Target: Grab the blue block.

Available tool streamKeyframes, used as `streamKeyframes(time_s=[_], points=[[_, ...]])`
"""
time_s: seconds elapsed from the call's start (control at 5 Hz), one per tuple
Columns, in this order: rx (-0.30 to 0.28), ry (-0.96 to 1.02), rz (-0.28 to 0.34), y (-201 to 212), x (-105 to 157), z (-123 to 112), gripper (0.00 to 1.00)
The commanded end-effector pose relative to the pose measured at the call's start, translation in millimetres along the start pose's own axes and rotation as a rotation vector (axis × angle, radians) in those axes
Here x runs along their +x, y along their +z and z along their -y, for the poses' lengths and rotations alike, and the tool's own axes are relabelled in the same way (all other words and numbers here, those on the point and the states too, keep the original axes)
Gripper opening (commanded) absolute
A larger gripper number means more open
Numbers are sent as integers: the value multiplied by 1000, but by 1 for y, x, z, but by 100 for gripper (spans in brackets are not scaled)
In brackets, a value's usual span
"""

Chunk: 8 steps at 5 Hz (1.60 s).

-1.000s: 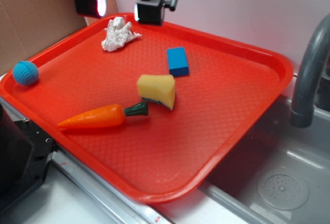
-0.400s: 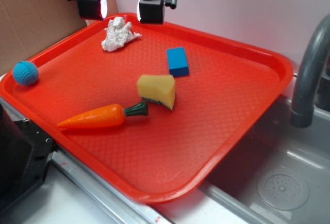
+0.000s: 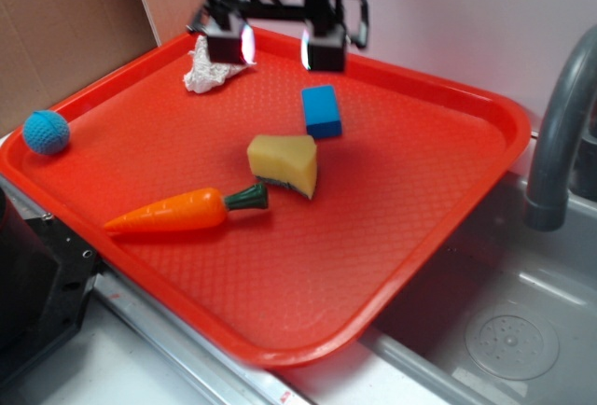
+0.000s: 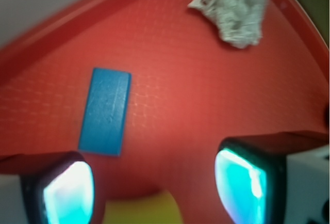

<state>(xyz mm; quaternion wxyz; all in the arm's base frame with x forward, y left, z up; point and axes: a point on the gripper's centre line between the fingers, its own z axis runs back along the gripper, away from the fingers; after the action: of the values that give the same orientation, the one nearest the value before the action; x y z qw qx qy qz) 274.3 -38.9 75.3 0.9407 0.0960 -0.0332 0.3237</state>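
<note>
The blue block point(image 3: 322, 111) lies flat on the red tray point(image 3: 438, 172), toward the back. In the wrist view the blue block point(image 4: 105, 111) sits left of centre, just beyond my left finger. My gripper point(image 3: 277, 47) hovers above the tray's back part, up and left of the block, open with nothing between its fingers. Seen from the wrist, the gripper point(image 4: 154, 188) shows two wide-apart glowing pads point(image 4: 68, 193) over bare tray.
A yellow sponge wedge point(image 3: 284, 164) lies in front of the block, with a toy carrot point(image 3: 182, 210) beside it. Crumpled white paper point(image 3: 207, 65) sits at the back left. A light-blue knitted ball point(image 3: 46, 132) rests at the tray's left rim. A grey faucet point(image 3: 560, 125) and sink point(image 3: 504, 321) stand right.
My gripper has moved right and slightly down, from over the crumpled paper toward the blue block. It stays open. The objects on the tray have not moved.
</note>
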Motion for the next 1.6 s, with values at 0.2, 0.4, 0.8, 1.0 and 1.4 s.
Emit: streamKeyframes(time_s=[0.2,0.4,0.8,1.0,1.4], points=[[-145,44,-38,-45,7,5,100],[-150,55,-26,-32,24,6,100],[-170,131,28,11,27,-5,100],[-184,157,29,7,35,-2,100],[-166,181,6,-12,50,13,100]])
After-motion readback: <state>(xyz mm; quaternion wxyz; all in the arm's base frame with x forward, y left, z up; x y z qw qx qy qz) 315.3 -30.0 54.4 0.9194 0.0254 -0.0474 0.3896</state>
